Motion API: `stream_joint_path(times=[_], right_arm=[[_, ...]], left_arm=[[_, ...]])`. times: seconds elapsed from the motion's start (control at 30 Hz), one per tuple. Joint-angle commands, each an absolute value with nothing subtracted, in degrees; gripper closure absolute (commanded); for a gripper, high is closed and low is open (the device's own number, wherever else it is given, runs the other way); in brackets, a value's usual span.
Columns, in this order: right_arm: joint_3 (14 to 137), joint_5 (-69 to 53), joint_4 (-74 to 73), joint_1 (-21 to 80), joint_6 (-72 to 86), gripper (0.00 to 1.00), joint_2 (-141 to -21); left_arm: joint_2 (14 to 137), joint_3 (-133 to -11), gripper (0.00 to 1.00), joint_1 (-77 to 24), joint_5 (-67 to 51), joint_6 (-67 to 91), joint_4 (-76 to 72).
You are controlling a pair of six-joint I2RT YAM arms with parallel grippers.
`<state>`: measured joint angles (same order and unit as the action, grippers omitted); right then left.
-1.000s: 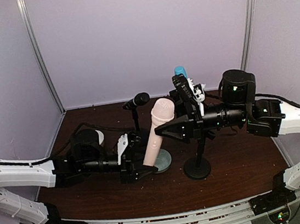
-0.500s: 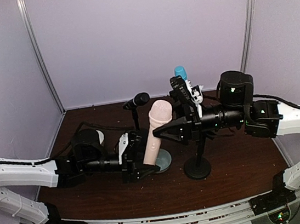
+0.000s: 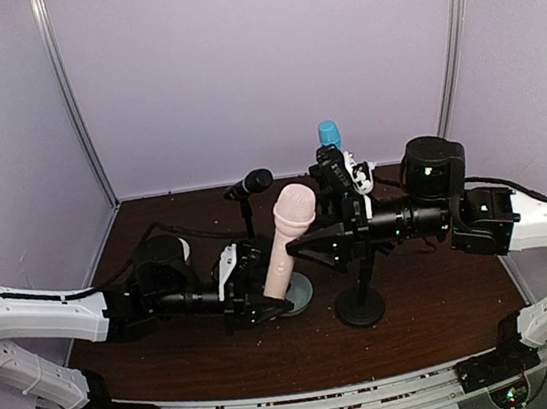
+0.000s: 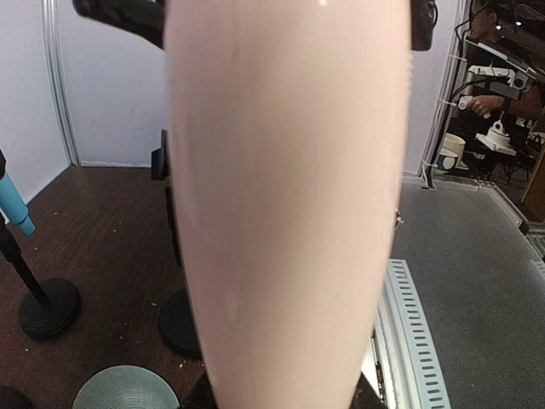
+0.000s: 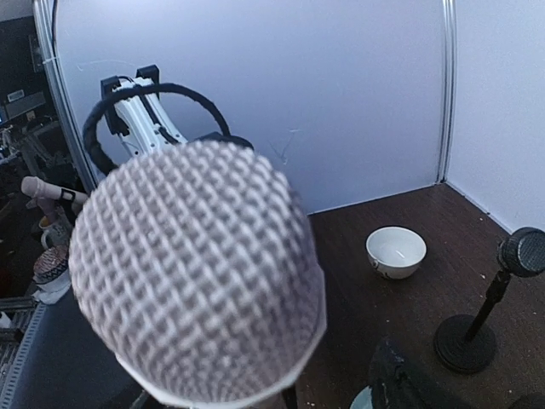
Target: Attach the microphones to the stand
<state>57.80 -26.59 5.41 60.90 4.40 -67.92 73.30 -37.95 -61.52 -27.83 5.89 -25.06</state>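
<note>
Top external view: my left hand (image 3: 269, 299) has just closed in low on the pink microphone (image 3: 284, 248) and grips it upright, just left of the empty stand (image 3: 359, 304). My right hand (image 3: 299, 243) sits at the mic's neck and has eased off, but I can't tell if it has let go. Looks like a handoff, with clipping not yet done.

Count:
- Three microphones. The black microphone (image 3: 249, 184) and blue microphone (image 3: 329, 135) are mounted behind that stand.
- Three stands.
- Two bowls: a teal bowl (image 3: 303, 289) and a white bowl (image 5: 396, 251).
</note>
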Motion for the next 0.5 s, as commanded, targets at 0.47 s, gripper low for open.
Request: stream_joint_path(times=[0.47], right_arm=[[41.34,3.5,-20.51,49.46,17.37,0.34,-44.55]], left_arm=[[72.61,-39.3,0.99,-61.66,-28.95,6.15,-24.45]])
